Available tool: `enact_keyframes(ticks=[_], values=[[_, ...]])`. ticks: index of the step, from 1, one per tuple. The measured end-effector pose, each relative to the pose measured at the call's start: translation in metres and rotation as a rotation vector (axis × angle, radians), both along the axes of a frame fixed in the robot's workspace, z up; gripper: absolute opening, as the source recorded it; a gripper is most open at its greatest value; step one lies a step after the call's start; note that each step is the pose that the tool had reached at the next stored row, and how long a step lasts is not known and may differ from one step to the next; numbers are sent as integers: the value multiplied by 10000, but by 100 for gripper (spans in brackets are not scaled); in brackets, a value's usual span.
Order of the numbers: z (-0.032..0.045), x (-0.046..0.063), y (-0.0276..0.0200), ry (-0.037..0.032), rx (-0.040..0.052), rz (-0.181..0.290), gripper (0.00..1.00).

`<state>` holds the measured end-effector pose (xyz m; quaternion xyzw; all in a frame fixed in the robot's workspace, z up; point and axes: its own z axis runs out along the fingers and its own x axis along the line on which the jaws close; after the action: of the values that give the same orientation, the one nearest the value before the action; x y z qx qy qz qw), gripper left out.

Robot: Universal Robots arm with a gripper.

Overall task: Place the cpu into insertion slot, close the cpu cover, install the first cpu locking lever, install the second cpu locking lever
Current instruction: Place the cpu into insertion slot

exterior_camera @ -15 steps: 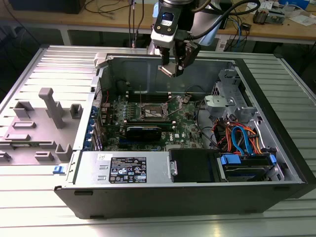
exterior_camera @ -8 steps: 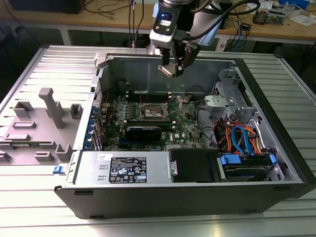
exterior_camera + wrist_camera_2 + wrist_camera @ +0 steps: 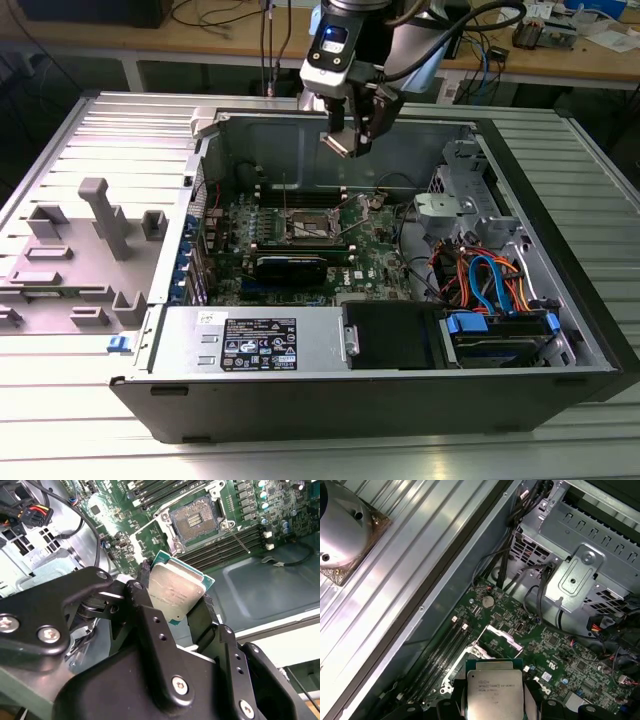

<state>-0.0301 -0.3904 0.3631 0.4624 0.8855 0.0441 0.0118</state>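
Note:
My gripper (image 3: 348, 135) hangs above the open computer case, shut on the cpu (image 3: 340, 143). In both wrist views the cpu (image 3: 175, 592) (image 3: 494, 692) is a flat square chip with a dull silver top and a green rim, pinched at two opposite edges by the black fingers (image 3: 143, 585). The insertion slot (image 3: 196, 521) (image 3: 305, 228) lies open on the green motherboard below, its pin field bare. The cpu cover (image 3: 501, 634) stands raised at the slot's edge. A thin locking lever (image 3: 240, 541) sticks out beside the slot, unlatched. The cpu is well above the slot and touches nothing but the fingers.
The case walls (image 3: 300, 395) ring the motherboard. A drive cage (image 3: 455, 205) and bundled cables (image 3: 485, 280) fill the exterior view's right. A long black block (image 3: 290, 265) lies near the slot. The robot arm's round metal base (image 3: 340, 530) and a grey fixture (image 3: 95, 235) sit outside the case.

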Motion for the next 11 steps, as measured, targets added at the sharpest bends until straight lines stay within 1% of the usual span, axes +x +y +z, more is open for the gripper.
enact_keyframes(ticks=[2, 4, 7, 11], values=[[-1, 0, -3, 1, -1, -172, 55], [-3, 0, -4, 1, -1, -472, 55], [-6, 0, -5, 0, 1, -787, 55], [-6, 0, -5, 0, 0, -912, 55]])
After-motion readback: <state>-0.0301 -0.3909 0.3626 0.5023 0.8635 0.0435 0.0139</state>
